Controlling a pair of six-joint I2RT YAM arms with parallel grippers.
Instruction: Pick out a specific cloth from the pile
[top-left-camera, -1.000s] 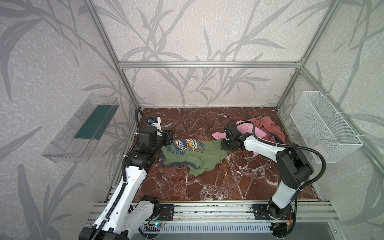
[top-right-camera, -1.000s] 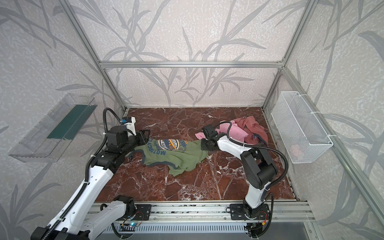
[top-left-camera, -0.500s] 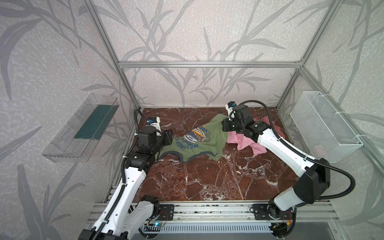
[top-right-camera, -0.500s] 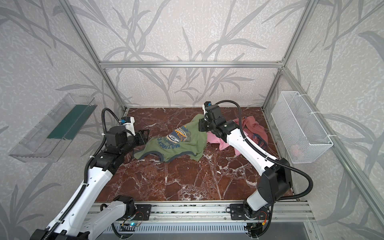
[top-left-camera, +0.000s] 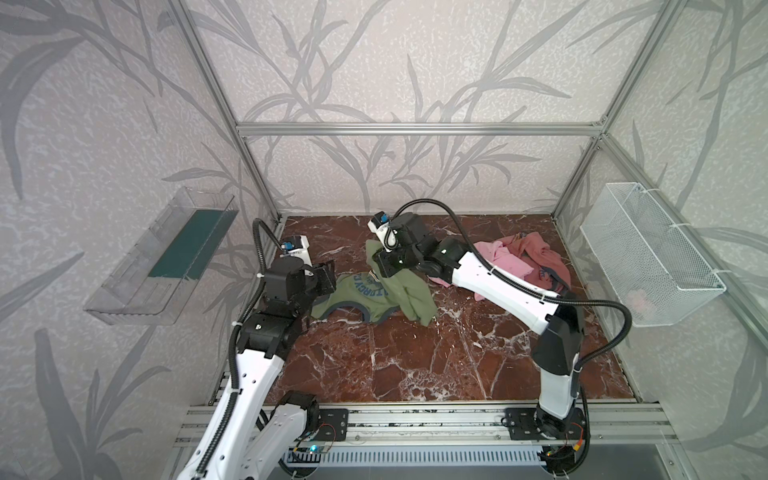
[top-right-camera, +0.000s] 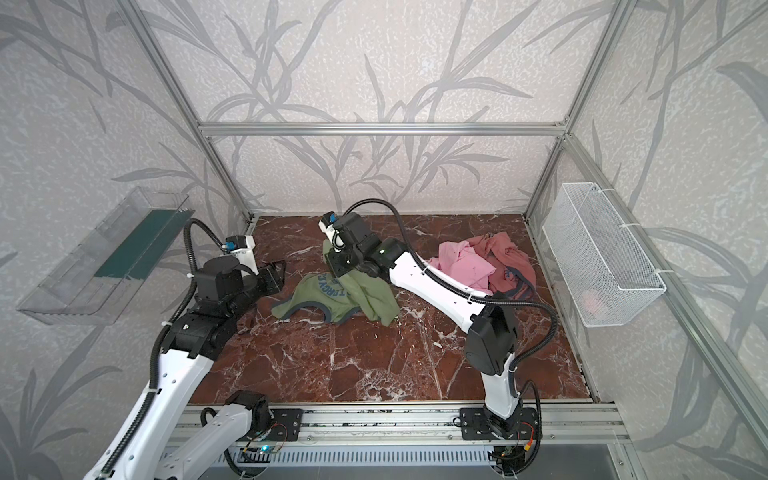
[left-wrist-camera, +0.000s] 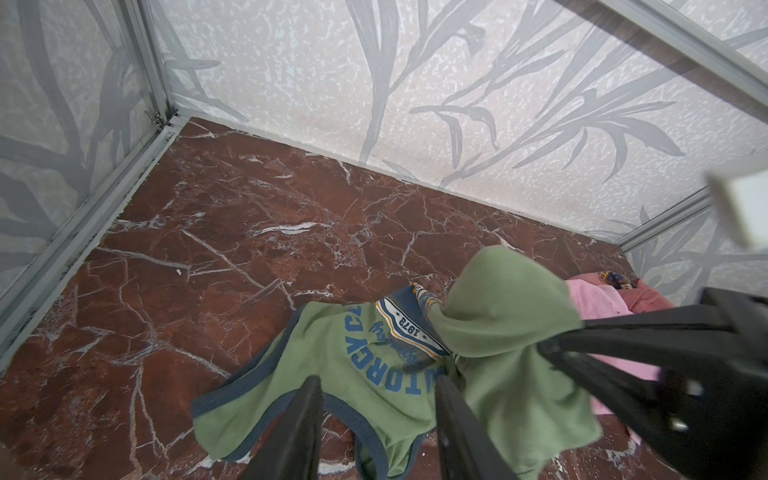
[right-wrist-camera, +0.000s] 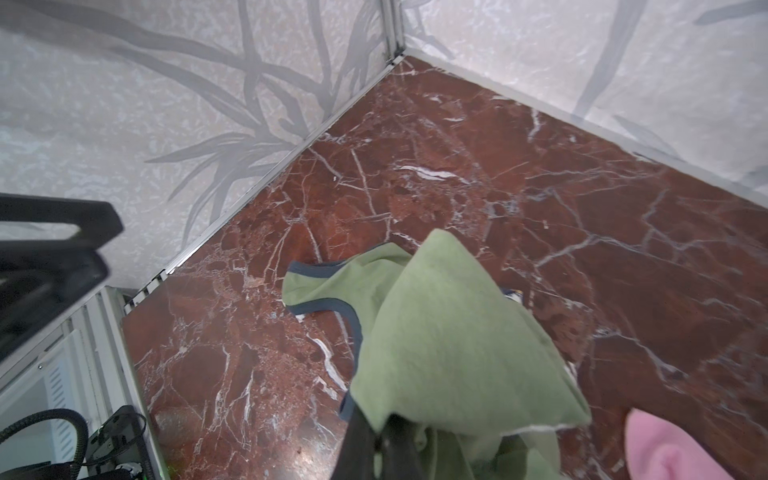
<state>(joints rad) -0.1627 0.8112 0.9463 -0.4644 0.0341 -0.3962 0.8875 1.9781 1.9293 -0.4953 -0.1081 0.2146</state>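
Pinching a raised fold of the olive-green shirt (top-left-camera: 374, 297) in the tightly closed right gripper (top-left-camera: 386, 268), left of centre, hem trailing on the floor (top-left-camera: 415, 357). Hovering just left with the half-open, empty left gripper (top-left-camera: 328, 277). Could lose that thin pinch to the trailing weight.

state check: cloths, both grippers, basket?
green shirt: one end lifted, rest crumpled below
right gripper: shut on green shirt
left gripper: open, fingers apart at the green shirt, holding nothing
pink cloth: crumpled, untouched
red shirt: crumpled against pink cloth
wire basket: hangs on wall, something pale inside
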